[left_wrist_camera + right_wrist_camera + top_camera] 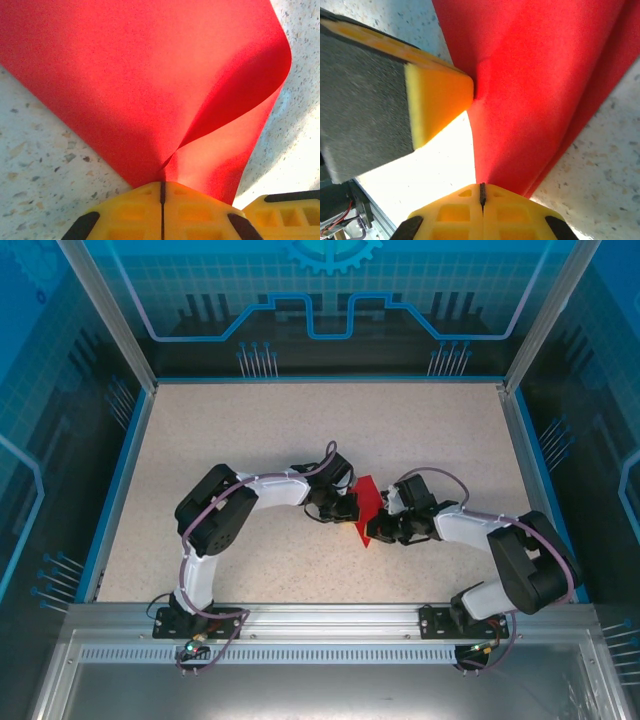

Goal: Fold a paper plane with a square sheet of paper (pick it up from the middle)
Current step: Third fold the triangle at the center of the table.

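Note:
The square sheet of paper (366,502) is bright red and stands up off the tabletop between my two grippers at mid-table. In the left wrist view the sheet (150,75) is bent over in a soft curl on its right side, and my left gripper (162,184) is shut on its near edge. My right gripper (481,187) is shut on another edge of the sheet (535,75). From above, the left gripper (350,507) meets the paper from the left and the right gripper (376,532) from the lower right. No paper plane is in view.
The speckled beige table (250,440) is bordered by a blue rim (115,490) and blue see-through walls. An aluminium rail (330,615) carries both arm bases at the near edge. One left fingertip (437,95) sits close to the right gripper.

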Motion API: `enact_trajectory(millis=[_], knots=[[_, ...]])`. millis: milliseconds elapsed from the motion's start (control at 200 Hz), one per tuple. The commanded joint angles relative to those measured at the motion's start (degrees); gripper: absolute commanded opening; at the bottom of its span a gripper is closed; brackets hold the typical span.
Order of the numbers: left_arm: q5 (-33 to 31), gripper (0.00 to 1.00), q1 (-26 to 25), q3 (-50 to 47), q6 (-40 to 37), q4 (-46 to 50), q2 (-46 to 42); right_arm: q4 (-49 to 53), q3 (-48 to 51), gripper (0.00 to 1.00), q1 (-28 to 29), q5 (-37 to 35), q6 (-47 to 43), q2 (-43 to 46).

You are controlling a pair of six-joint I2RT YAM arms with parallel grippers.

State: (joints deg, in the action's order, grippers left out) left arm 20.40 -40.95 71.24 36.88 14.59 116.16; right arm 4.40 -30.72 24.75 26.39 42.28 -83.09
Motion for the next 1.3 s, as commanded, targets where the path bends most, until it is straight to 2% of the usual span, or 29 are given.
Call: enact_trajectory(millis=[0, 455, 1015, 1295], knots=[[-5.4, 0.07, 0.1, -0.6, -1.9, 4.2, 4.1, -2.3, -0.1, 0.00, 0.7, 2.0, 0.6, -1.5], [-6.7, 0.07, 0.1, 0.7, -3.4, 6.2, 5.0, -1.9, 0.8, 0.00, 1.4, 0.2, -0.5, -4.8], [-4.4, 0.08, 0.1, 1.4, -3.6, 6.1, 5.3, -3.9, -2.7, 0.00, 1.0, 0.9, -0.1, -5.4], [-4.6, 0.08, 0.0, 1.1, -4.4, 6.0, 5.1, 5.3, -5.2, 0.01, -4.2, -1.9, -4.9, 0.5]])
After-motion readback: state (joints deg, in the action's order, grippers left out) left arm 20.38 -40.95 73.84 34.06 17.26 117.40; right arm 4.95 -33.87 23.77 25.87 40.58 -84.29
